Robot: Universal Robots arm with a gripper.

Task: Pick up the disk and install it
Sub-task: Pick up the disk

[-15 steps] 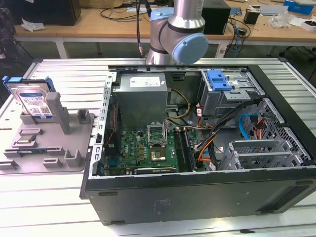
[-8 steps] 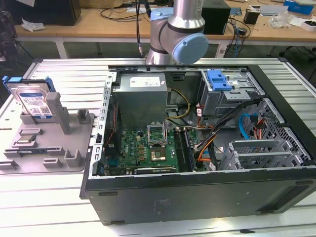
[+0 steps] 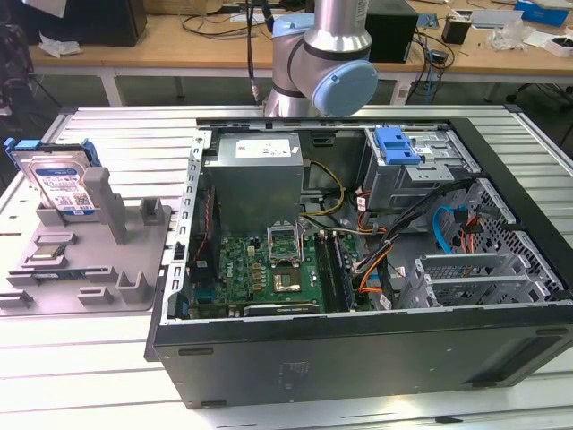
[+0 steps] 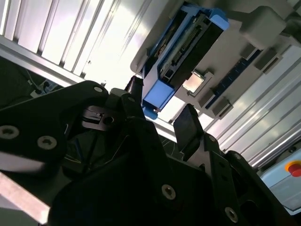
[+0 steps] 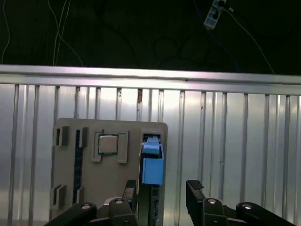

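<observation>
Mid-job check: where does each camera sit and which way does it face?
Exterior view: off the arm, raised, looking down into the open computer case, the disk standing in the grey tray at the exterior view's left; an arm joint shows.
First wrist view: behind the hand, facing down on tray and disk edge.
Second wrist view: beside the hand, looking obliquely past its fingers at the disk.
Both wrist views share hand, disk and tray.
</observation>
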